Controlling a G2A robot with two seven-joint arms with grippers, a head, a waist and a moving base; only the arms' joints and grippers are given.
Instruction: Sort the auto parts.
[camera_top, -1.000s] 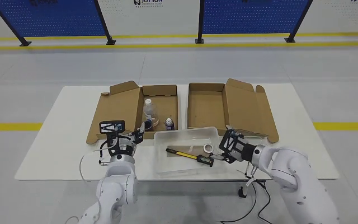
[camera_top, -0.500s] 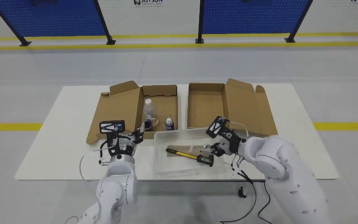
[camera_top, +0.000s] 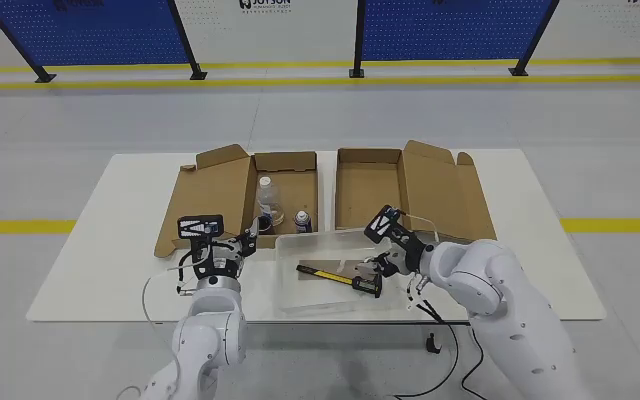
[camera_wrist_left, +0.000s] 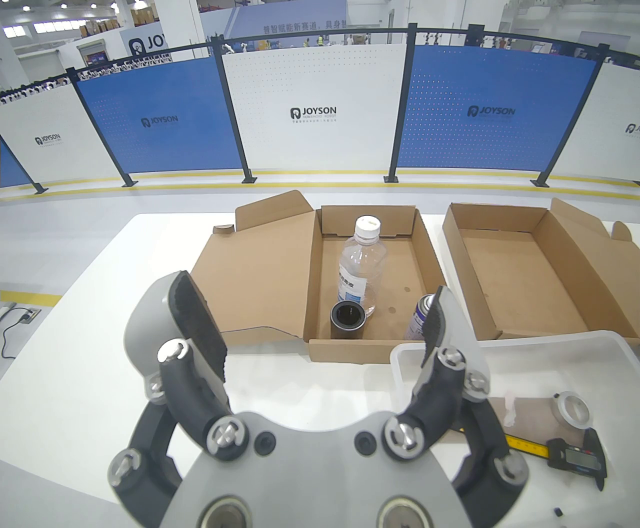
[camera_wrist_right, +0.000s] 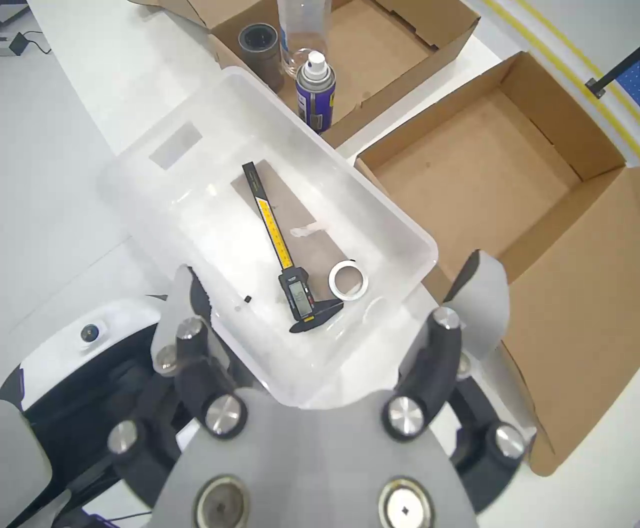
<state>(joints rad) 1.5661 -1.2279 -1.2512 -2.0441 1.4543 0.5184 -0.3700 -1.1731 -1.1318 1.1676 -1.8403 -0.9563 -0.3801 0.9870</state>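
Observation:
A clear plastic bin (camera_wrist_right: 320, 145) stands at the table's front middle. Inside it lie a yellow-and-black digital caliper (camera_wrist_right: 280, 240), a silver ring (camera_wrist_right: 348, 280) and a tiny black piece (camera_wrist_right: 247, 298). My right gripper (camera_wrist_right: 335, 277) hangs open above the bin's right end, over the ring and the caliper head (camera_top: 366, 286). My left gripper (camera_wrist_left: 311, 295) is open and holds nothing, low over the table left of the bin (camera_top: 300, 240). The left cardboard box (camera_wrist_left: 320, 250) holds a clear bottle (camera_wrist_left: 362, 270), a black cylinder (camera_wrist_left: 346, 320) and a blue spray can (camera_wrist_left: 419, 315).
The right cardboard box (camera_top: 370, 195) is open with nothing in it, its lid flap (camera_top: 445, 195) folded out to the right. The left box's flap (camera_top: 205, 200) lies open to the left. White tabletop (camera_top: 120, 240) stretches to both sides.
My right gripper has moved from beyond the bin's right end leftward and back, over the bin. The left arm has not moved.

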